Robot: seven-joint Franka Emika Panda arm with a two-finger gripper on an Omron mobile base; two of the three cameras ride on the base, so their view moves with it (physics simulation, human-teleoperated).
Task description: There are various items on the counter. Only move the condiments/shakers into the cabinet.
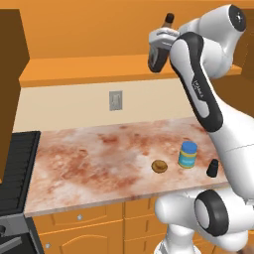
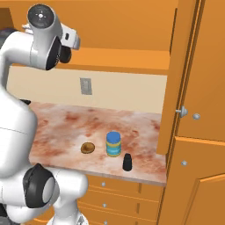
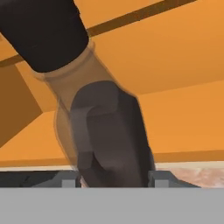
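My gripper is raised high at the cabinet, shut on the dark brown bottle, which tilts with its cap up and to the right just above the shelf board. In the hand view the bottle looms close between my fingertips, its black cap at the upper left. On the counter near the front right stand the blue-lidded jar and the small black shaker. The round brown pastry lies left of the jar.
The black stove borders the counter on the left. A wall outlet sits on the cream backsplash. Tall orange doors with silver knobs rise at the counter's right end. Orange drawers run below the counter edge.
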